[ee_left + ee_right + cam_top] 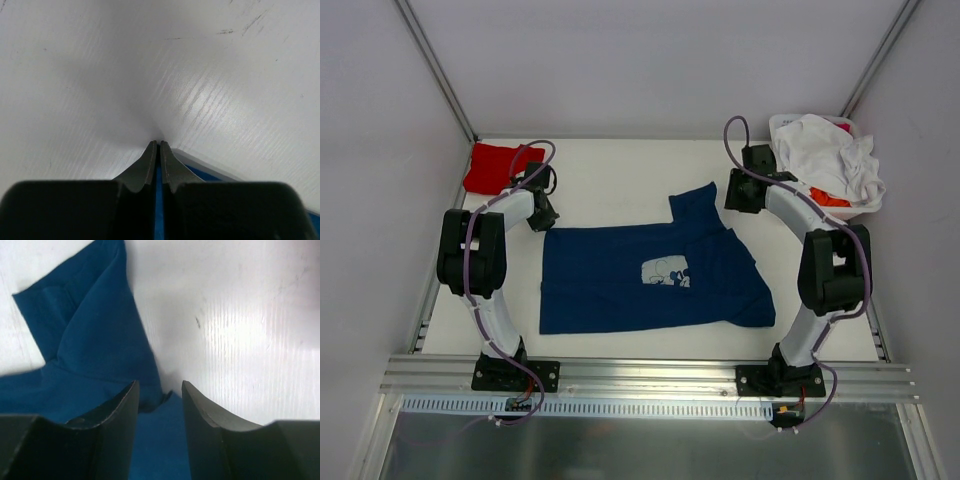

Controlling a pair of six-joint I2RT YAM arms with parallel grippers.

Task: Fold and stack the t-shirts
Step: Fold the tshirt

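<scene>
Left gripper (159, 143) closed tight, apparently nipping navy t-shirt (610, 285) corner, right gripper (159, 386) parted above the cloth's edge

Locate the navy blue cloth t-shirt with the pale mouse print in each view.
Top external: navy blue cloth t-shirt spread mid-table.
Left wrist: only a blue sliver near the bottom edge.
Right wrist: sleeve and body, left and bottom.
Shared landmark: white table surface.

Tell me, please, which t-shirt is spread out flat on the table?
The navy blue t-shirt with the pale print, mid-table. The red t-shirt is a compact bundle far left; the white t-shirts sit heaped far right.
</scene>
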